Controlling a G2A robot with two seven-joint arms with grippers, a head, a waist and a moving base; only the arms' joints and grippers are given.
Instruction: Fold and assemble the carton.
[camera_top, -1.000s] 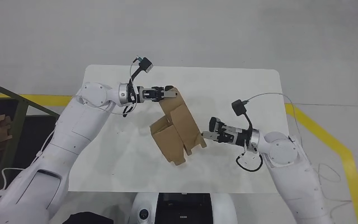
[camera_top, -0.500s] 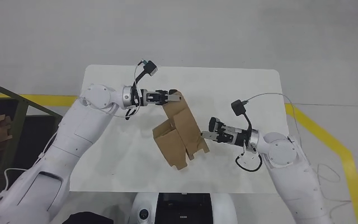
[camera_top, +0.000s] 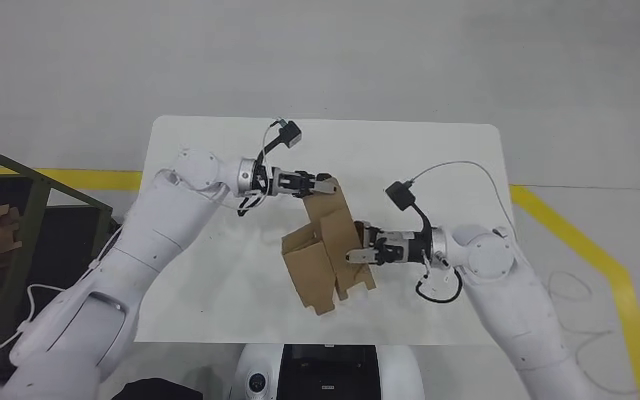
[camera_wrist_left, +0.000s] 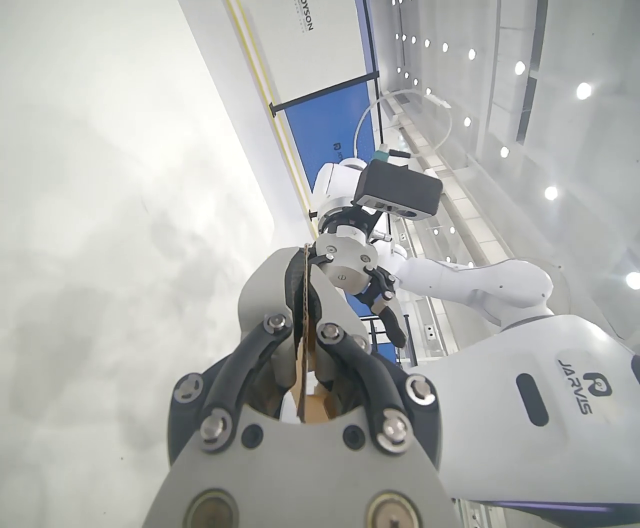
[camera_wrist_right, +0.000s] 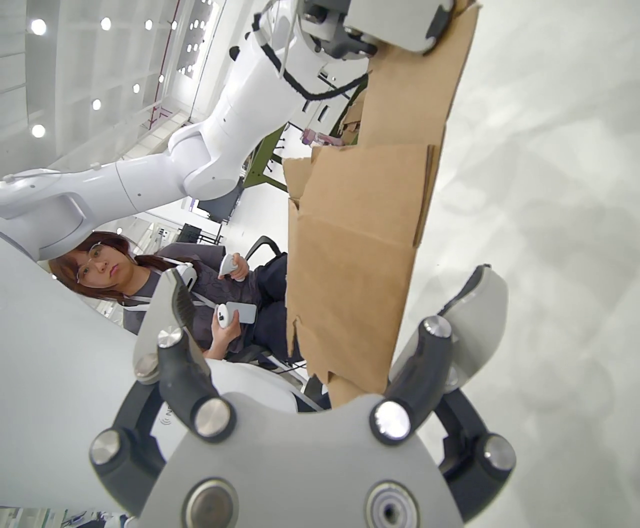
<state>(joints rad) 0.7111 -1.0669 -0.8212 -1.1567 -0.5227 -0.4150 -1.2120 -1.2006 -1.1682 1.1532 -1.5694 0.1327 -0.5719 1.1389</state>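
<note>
One brown carton (camera_top: 325, 250) sits half folded and tilted over the middle of the white table (camera_top: 450, 150). We pinch its far top flap tight in our left gripper (camera_top: 325, 184). Our right gripper (camera_top: 352, 257) is wide open, with its fingers (camera_wrist_right: 477, 305) on either side of the carton's right edge.

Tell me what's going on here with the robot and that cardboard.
A two-armed robot has a partly folded brown carton over a white table. Its left claw is shut on one edge of the carton. The right claw is open, straddling the opposite end. The carton is not assembled yet.
</note>
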